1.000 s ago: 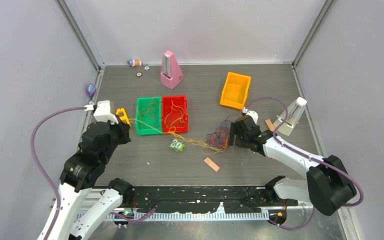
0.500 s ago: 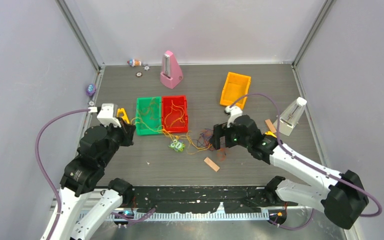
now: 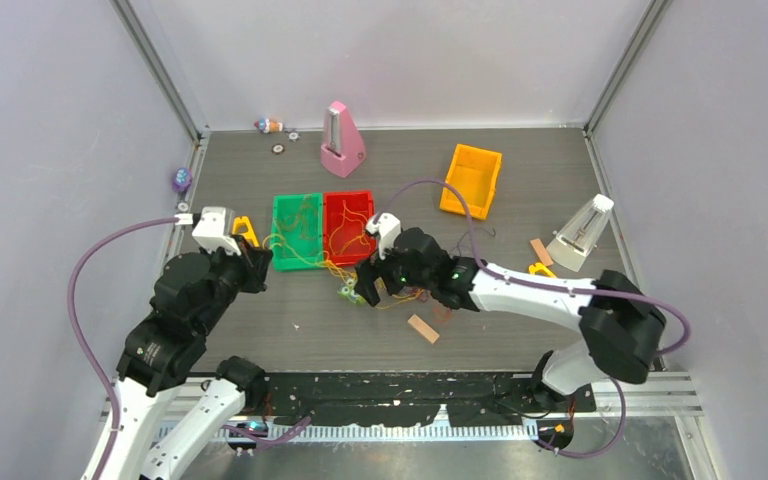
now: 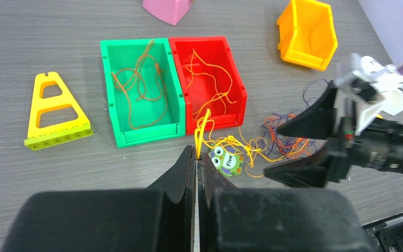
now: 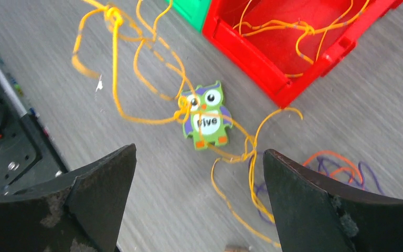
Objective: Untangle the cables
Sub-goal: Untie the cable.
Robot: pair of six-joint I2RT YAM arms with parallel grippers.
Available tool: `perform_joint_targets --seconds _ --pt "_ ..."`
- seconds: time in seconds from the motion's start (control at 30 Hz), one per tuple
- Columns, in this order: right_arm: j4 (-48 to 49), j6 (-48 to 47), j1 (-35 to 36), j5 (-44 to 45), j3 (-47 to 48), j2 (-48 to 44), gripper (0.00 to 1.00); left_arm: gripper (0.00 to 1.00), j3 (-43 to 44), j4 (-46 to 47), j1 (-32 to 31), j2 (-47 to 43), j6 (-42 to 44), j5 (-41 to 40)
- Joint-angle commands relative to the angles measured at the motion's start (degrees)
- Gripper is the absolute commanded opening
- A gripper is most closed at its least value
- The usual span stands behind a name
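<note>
The cables (image 3: 407,289) are thin yellow, orange and purple strands lying loose on the table in front of the red bin (image 3: 349,262). My left gripper (image 4: 197,153) is shut on a yellow strand (image 4: 203,126) that rises from its tips and runs over the owl tile (image 4: 226,159) to the orange-purple tangle (image 4: 288,134). More strands lie inside the red bin and the green bin (image 3: 296,264). My right gripper (image 5: 199,152) stands wide open well above the table, with the owl tile (image 5: 205,121) and yellow loops (image 5: 116,63) before its jaws; nothing is between them.
An orange bin (image 3: 470,180) and a pink metronome (image 3: 341,140) stand at the back. A white metronome (image 3: 582,233) is at the right. A yellow triangle piece (image 3: 245,228) lies beside the left gripper (image 3: 252,262). A tan block (image 3: 423,328) lies near the right arm.
My right arm has swung left from the right side to the owl tile, jaws opening wide. The stretched yellow strand has gone slack. The left gripper barely moved.
</note>
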Motion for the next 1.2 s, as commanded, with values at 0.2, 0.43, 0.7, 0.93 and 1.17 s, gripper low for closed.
perform_joint_targets --seconds 0.2,0.43,0.7,0.93,1.17 --pt "9.26 -2.0 1.05 3.69 5.52 11.6 0.57 0.0 6.58 -0.93 0.28 -0.95 3.6 -2.94" --pt "9.91 6.0 0.35 14.16 -7.18 2.19 0.11 0.0 9.79 -3.84 0.28 -0.44 6.88 -11.96" --pt "-9.79 17.81 -7.21 25.19 -15.83 -12.82 0.06 0.0 8.37 -3.44 0.28 1.23 6.36 -13.65" --pt "-19.72 19.84 -17.71 24.08 -18.84 -20.79 0.06 0.0 6.65 -1.24 0.28 3.66 5.26 -10.42" --pt "-19.25 12.67 -18.07 13.9 -14.49 -25.93 0.06 0.0 2.85 2.05 0.28 6.0 3.93 -1.08"
